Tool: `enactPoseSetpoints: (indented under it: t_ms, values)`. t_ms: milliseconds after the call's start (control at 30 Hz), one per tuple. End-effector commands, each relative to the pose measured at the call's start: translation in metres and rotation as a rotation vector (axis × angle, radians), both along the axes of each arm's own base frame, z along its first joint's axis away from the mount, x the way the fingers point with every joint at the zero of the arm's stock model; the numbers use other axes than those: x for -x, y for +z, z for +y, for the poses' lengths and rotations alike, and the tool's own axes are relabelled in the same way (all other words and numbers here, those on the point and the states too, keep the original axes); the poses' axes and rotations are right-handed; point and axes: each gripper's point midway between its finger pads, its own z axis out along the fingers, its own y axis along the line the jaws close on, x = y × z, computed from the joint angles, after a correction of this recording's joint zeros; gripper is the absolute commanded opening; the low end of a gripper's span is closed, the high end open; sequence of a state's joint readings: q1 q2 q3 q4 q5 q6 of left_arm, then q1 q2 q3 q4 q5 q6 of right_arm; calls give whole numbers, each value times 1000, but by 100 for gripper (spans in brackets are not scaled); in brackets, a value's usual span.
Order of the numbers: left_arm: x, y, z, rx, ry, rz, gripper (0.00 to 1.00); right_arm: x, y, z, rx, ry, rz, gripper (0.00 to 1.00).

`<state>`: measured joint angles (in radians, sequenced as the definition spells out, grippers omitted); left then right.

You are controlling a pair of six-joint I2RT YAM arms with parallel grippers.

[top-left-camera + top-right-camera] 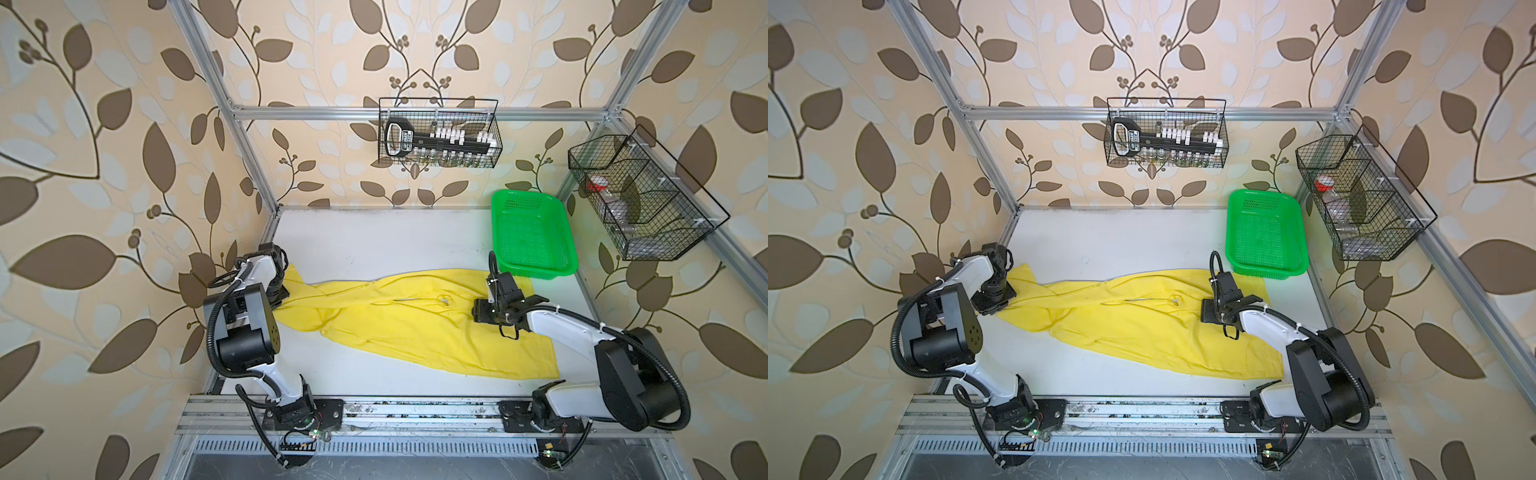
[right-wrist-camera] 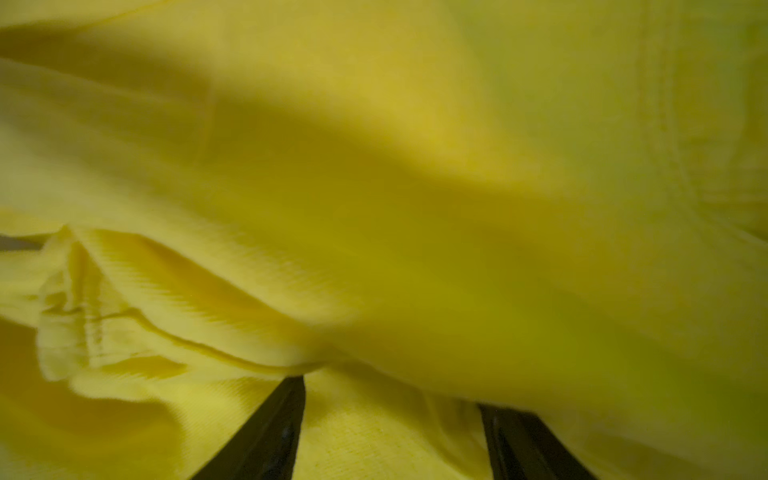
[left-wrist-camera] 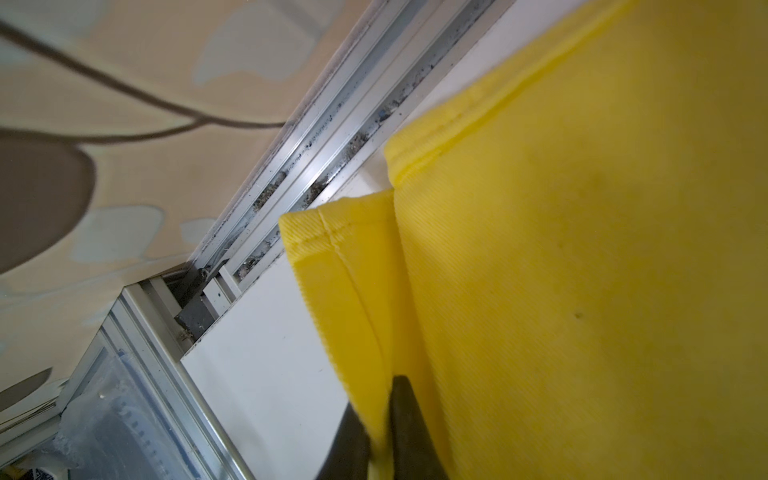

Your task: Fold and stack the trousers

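Two risks stand out. The left gripper (image 3: 376, 411) pinches only a thin hem fold of the trousers (image 1: 415, 328) between nearly closed fingers at the left edge of the table (image 1: 374, 249); we judge that a pull may slip it free. The legs cross near the left end, so a fold may trap the twist. The trousers lie across the front half, from left edge to right. The right gripper (image 2: 392, 395) sits wide open over the cloth near the right edge, gripping nothing that we can see. The basket (image 1: 540, 272), in the back right corner, stands just beside the cloth and may snag a lift.
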<state>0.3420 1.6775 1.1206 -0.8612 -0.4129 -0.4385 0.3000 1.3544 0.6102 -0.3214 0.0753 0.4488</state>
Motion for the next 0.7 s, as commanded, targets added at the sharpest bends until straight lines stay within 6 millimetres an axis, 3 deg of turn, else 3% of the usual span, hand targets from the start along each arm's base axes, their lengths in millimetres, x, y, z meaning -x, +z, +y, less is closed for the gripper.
enactPoseSetpoints:
  t_ms: [0, 67, 167, 267, 367, 500, 667]
  values:
    - [10, 4, 2, -12, 2, 24, 16, 22, -9, -16, 57, -20, 86, 70]
    - [13, 2, -7, 33, -2, 15, 19, 18, 1, -15, 52, -7, 62, 70]
    - [21, 5, -20, 89, 1, -4, 24, 4, 32, -7, 34, 55, -14, 72]
    - [32, 5, -33, 136, 15, -19, 27, -20, 74, 23, -32, 209, -160, 73]
    - [44, 5, -42, 164, 37, -29, 42, -37, 103, 58, -70, 369, -260, 74]
    - [41, 18, -46, 180, 30, -69, 62, -52, 109, 95, 1, 575, -284, 74]
    - [14, 47, -51, 233, 16, -174, 75, -80, 91, 105, 142, 702, -240, 75]
